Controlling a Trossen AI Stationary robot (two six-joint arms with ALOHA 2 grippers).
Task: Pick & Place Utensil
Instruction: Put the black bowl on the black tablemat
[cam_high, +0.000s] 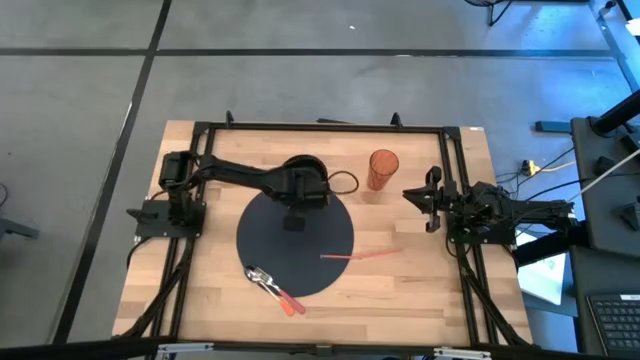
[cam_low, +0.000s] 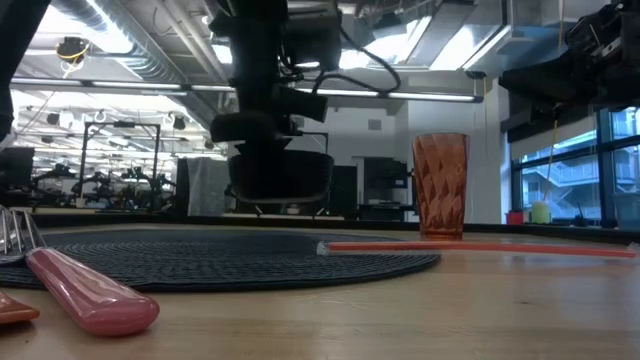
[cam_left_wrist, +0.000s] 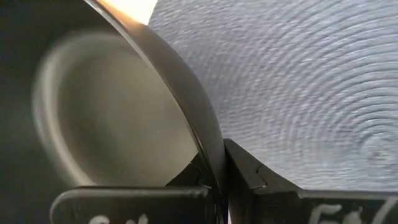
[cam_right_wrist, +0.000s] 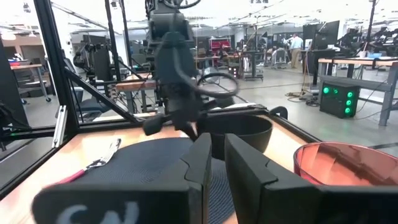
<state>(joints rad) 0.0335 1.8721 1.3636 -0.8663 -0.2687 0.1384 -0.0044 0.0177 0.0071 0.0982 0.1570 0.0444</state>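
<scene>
A black bowl (cam_low: 280, 178) hangs above the dark round placemat (cam_high: 320, 265), with my left gripper (cam_left_wrist: 219, 163) shut on it over the mat's far part. A fork and another utensil with pink handles (cam_high: 272, 287) lie at the mat's near left edge. A thin red stick (cam_high: 362, 255) lies across the mat's right edge. An orange tumbler (cam_high: 382, 168) stands upright beyond the mat. My right gripper (cam_high: 420, 195) waits at the table's right side, its fingers nearly together with nothing between them. My left gripper pinches the bowl's rim (cam_left_wrist: 205, 140), one finger inside the bowl and one outside. The fingers come from above, pointing steeply down. The bowl (cam_right_wrist: 236, 132) hangs below them, lifted clear of the placemat, its opening up.
A black frame (cam_high: 320, 127) runs round the table. Bare wood lies near the front edge and right of the mat (cam_high: 420, 290). The tumbler stands between the two arms at the far side.
</scene>
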